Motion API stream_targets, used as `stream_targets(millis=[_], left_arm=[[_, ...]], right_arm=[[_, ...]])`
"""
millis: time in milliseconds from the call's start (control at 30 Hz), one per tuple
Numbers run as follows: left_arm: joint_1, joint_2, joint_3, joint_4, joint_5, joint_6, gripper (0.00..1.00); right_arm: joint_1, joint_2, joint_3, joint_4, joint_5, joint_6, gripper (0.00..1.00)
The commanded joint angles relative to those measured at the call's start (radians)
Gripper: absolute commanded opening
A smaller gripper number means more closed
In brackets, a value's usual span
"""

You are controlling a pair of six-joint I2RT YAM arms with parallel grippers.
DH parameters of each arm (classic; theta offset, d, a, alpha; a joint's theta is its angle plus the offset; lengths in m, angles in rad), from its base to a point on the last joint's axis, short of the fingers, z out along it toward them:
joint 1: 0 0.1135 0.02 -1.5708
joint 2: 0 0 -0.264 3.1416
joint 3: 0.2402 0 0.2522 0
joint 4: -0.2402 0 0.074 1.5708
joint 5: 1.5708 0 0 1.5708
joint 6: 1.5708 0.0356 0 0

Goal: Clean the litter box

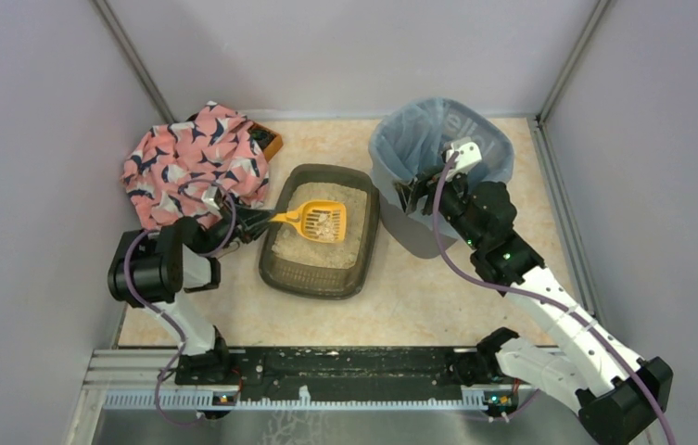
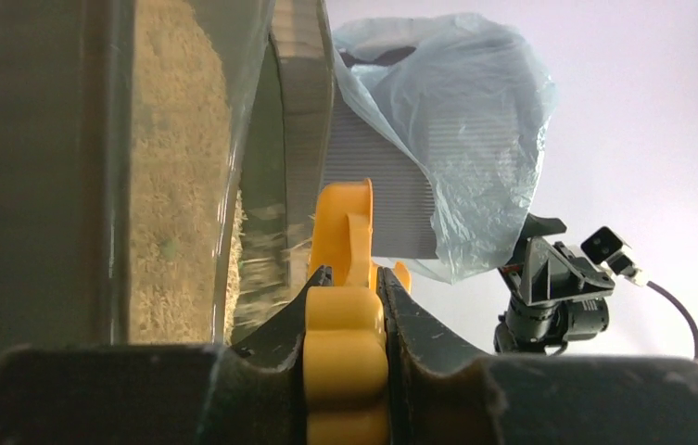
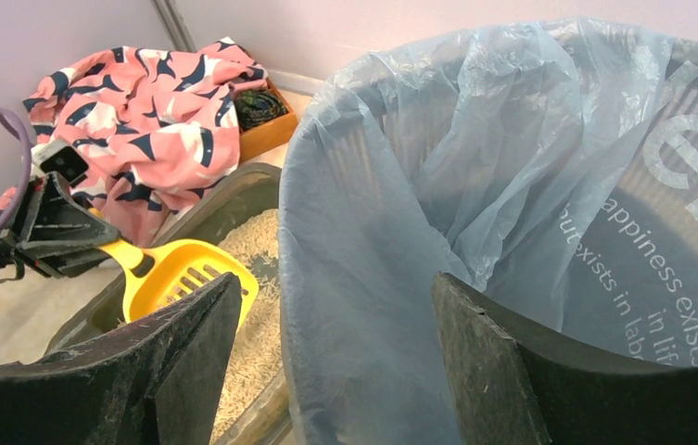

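The dark grey-brown litter box [image 1: 289,276] with pale beige litter sits mid-table; it also shows in the right wrist view [image 3: 234,199] and the left wrist view [image 2: 48,185]. My left gripper [image 1: 257,221] is shut on the handle of the yellow-orange slotted scoop [image 1: 319,221], which is held over the litter with some litter in it. The scoop also shows in the left wrist view [image 2: 345,278] and the right wrist view [image 3: 183,273]. My right gripper [image 1: 412,193] is open, its fingers [image 3: 502,352] either side of the near rim of the grey bin [image 1: 419,232] with a blue bag [image 3: 475,167].
A pink patterned cloth [image 1: 192,162] lies over an orange box [image 1: 271,144] at the back left, close behind my left arm. Walls close in the table on three sides. The bin stands right beside the litter box's right side.
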Motion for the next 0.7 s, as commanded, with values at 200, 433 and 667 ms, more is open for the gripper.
stream_targets(millis=[200, 433, 667], left_arm=[[-0.066, -0.148, 0.036, -0.187, -0.027, 0.132, 0.0], [0.007, -0.231, 0.05, -0.433, -0.027, 0.261, 0.0], [-0.022, -0.14, 0.01, -0.123, -0.016, 0.075, 0.0]], right_arm=[[0.007, 0.007, -0.024, -0.094, -0.009, 0.005, 0.75], [0.007, 0.004, -0.02, -0.103, -0.008, 0.003, 0.75], [0.007, 0.018, -0.019, -0.094, -0.01, 0.005, 0.75]])
